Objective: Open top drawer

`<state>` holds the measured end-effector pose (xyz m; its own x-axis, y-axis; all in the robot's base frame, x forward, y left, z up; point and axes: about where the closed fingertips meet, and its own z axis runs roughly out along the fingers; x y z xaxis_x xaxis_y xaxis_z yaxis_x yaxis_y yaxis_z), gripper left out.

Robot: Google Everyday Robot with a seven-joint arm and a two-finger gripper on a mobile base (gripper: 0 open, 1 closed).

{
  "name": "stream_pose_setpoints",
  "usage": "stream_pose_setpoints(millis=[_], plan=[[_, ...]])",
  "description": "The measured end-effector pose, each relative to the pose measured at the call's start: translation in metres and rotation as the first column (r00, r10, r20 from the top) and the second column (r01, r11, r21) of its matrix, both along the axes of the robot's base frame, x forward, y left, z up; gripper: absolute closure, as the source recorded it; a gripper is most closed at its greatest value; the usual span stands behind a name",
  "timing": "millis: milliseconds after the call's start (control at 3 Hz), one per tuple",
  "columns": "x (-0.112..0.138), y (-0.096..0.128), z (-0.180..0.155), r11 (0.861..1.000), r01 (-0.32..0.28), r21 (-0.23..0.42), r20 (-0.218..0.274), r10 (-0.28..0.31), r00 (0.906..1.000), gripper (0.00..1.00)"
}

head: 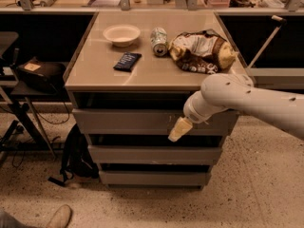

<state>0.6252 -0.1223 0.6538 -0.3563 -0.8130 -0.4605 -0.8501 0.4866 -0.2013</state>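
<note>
The top drawer (128,121) is a wide grey flat front just under the tan table top, above two more grey drawer fronts. It looks closed, flush with the cabinet. My gripper (179,129) hangs on the white arm that reaches in from the right. Its cream-coloured tip points down-left in front of the right part of the top drawer's front, near the lower edge. Whether it touches the drawer cannot be told.
On the table top (95,72) lie a white bowl (121,33), a dark packet (127,61), a tipped can (159,41) and a crumpled chip bag (202,51). A black backpack (76,153) leans on the floor at the left. A shoe (57,216) shows at bottom left.
</note>
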Motion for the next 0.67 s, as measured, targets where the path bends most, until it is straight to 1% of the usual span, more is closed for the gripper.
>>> stream_pose_setpoints(millis=[333,667], plan=[[0.005,0.0019,-0.0083,1.0,0.003,0.01,-0.01,-0.003,0.9999,0.0],[0.0048,0.002,-0.008,1.0,0.003,0.009,-0.009,-0.003,1.0,0.19]])
